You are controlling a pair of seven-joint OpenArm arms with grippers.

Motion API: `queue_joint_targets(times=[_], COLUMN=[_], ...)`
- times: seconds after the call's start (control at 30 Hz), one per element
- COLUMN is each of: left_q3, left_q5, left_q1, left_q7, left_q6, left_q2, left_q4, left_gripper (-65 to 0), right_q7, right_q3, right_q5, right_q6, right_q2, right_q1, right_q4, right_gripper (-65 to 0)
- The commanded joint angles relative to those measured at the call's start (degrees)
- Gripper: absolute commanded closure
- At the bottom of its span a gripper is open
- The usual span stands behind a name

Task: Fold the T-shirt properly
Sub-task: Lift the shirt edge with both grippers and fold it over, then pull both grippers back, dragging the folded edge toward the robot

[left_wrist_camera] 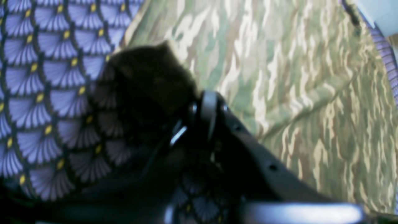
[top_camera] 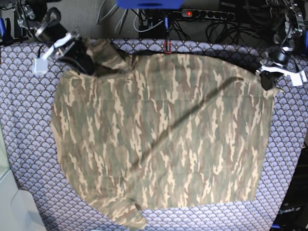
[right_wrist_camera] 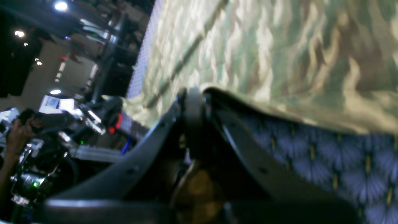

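Observation:
The camouflage T-shirt (top_camera: 163, 134) lies spread across the tablecloth (top_camera: 29, 144), one sleeve pointing toward the front edge. My right gripper (top_camera: 86, 65) is at the shirt's back left corner. In the right wrist view its jaws (right_wrist_camera: 192, 99) are shut on the T-shirt's (right_wrist_camera: 279, 46) edge, which is lifted off the tablecloth (right_wrist_camera: 342, 155). At the back right corner my left gripper (top_camera: 267, 83) is shut on the hem. In the left wrist view the left gripper (left_wrist_camera: 207, 102) pinches a shadowed fold of the T-shirt (left_wrist_camera: 279, 62).
A power strip (top_camera: 211, 14) and cables run behind the table's back edge. A white object (top_camera: 14, 207) sits at the front left corner. In the right wrist view a person's hand (right_wrist_camera: 18, 130) rests on equipment beyond the table.

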Motion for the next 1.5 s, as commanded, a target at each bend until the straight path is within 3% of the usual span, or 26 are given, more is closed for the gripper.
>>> queue_joint_targets(times=[0.0,0.1,0.17,0.43,0.67,0.77,0.93,1.07,1.17,1.47], left_q3=[-0.38,-0.38,-0.38,-0.47,-0.47,-0.2,-0.03,-0.03,0.06,3.93], left_q5=[0.8,4.58,6.69,15.39,22.07,25.5,31.04,34.38,36.23,36.76], left_q1=[-1.04,-4.03,-5.61,-16.43,-22.49,-24.34,-27.33,-29.26,-31.46,-32.87], left_q7=[-1.21,-1.21,-0.95,9.95,12.86,12.86,12.77,12.33,12.24,12.24], left_q6=[-0.32,-0.32,-0.32,-0.32,-0.32,-0.32,-0.32,-0.32,-0.32,-0.49], left_q2=[-0.77,-0.77,-0.77,-0.33,-0.25,-0.25,-0.25,-0.25,-0.25,1.16], left_q4=[0.98,0.8,0.72,0.72,-1.22,-3.68,-7.11,-9.48,-10.71,-10.45], left_gripper=[-0.7,-0.7,-0.7,-0.7,-0.7,-0.7,-0.7,-0.7,-0.7,-0.7], right_q7=[-0.11,-2.84,-4.42,-12.6,-16.47,-19.54,-25.17,-26.31,-26.31,-26.4], right_q3=[0.44,0.44,0.44,3.17,3.17,3.26,3.52,3.61,3.43,3.7], right_q5=[0.94,0.94,0.94,0.94,-0.03,-6.45,-21.66,-29.66,-33.79,-40.29], right_q6=[0.0,-3.07,-3.34,-3.43,-3.43,-3.43,-3.43,-3.43,-3.43,-3.43], right_q2=[0.61,0.79,0.87,-0.36,-0.44,-1.15,-5.45,-8.53,-9.94,-10.03], right_q1=[0.93,4.97,7.61,17.98,27.3,31.52,38.2,41.19,43.04,47.87], right_q4=[0.78,0.78,0.78,-3.97,-12.05,-13.64,-15.39,-16.1,-16.1,-16.19], right_gripper=[0.0,0.0,0.0,0.0,0.0,0.0,0.0,0.0,0.0,0.0])
